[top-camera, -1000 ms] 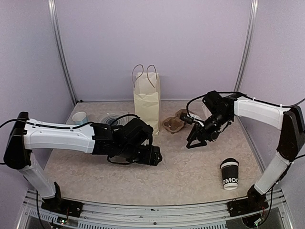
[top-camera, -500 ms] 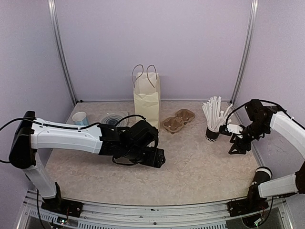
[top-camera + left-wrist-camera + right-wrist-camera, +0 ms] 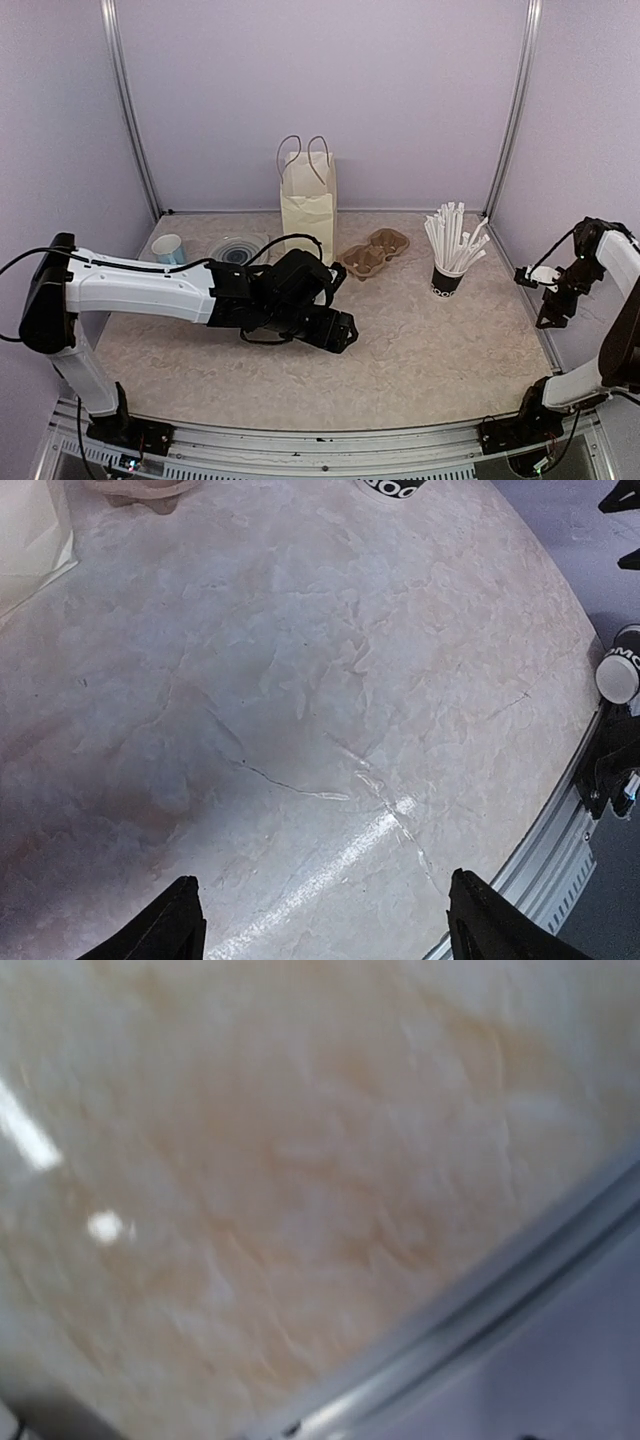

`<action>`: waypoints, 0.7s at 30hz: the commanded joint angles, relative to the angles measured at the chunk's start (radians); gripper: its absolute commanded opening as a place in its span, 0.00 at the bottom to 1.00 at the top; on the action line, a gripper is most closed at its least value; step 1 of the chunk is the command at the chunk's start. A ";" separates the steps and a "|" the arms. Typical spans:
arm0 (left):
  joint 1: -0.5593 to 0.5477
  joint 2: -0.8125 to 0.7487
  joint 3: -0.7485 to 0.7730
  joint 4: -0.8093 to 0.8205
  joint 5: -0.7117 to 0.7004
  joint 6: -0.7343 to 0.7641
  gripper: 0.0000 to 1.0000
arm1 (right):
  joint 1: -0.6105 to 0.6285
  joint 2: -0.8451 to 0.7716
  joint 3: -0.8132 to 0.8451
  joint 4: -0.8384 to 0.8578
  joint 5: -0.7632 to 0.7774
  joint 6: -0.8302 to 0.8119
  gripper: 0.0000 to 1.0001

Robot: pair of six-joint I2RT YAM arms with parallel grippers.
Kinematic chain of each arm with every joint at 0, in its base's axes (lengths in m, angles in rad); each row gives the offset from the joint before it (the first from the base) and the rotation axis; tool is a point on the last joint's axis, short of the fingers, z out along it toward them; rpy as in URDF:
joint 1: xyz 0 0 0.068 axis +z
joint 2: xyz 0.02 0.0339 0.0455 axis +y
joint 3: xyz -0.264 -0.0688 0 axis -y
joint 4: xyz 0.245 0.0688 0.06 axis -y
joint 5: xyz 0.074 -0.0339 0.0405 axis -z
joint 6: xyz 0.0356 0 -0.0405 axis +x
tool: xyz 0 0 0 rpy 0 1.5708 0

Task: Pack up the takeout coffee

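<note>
One takeout coffee cup (image 3: 620,672), black with white lettering and a lid, stands at the table's right rim by the right arm's base. It shows only in the left wrist view; in the top view the right arm hides that spot. My left gripper (image 3: 342,332) hovers low over the middle of the table, jaws wide apart (image 3: 330,920) with only bare tabletop between them. My right gripper (image 3: 545,312) hangs at the far right edge of the table, away from everything. Its two dark tips (image 3: 627,530) stand apart and hold nothing. The right wrist view is a blur of tabletop and rail.
A cream paper bag (image 3: 308,212) stands upright at the back centre, with a brown cardboard cup carrier (image 3: 375,252) to its right. A black cup of white straws (image 3: 446,268) stands at the right. A small blue cup (image 3: 168,247) and a clear round dish (image 3: 238,250) sit back left.
My right arm swung from the middle of the table out to the far right edge and its jaws widened. My left gripper crept slightly right. The coffee cup seen front right earlier no longer shows from above.
</note>
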 commanded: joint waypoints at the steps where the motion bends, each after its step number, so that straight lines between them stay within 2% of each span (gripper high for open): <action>1: -0.003 -0.021 -0.042 0.102 0.049 0.086 0.82 | -0.069 -0.016 0.042 -0.190 0.061 -0.375 0.90; 4: 0.010 -0.027 -0.046 0.110 0.064 0.101 0.82 | -0.070 -0.047 0.027 -0.232 0.075 -0.450 0.98; 9: 0.041 -0.041 -0.061 0.115 0.087 0.137 0.82 | -0.071 -0.078 -0.091 -0.218 0.227 -0.538 1.00; 12: 0.067 -0.051 -0.070 0.112 0.117 0.163 0.82 | -0.070 -0.121 -0.169 -0.151 0.278 -0.581 0.99; 15: 0.098 -0.061 -0.080 0.113 0.140 0.178 0.82 | -0.071 -0.131 -0.227 -0.036 0.324 -0.555 1.00; 21: 0.131 -0.059 -0.077 0.130 0.162 0.181 0.82 | -0.071 -0.123 -0.270 0.128 0.323 -0.520 0.99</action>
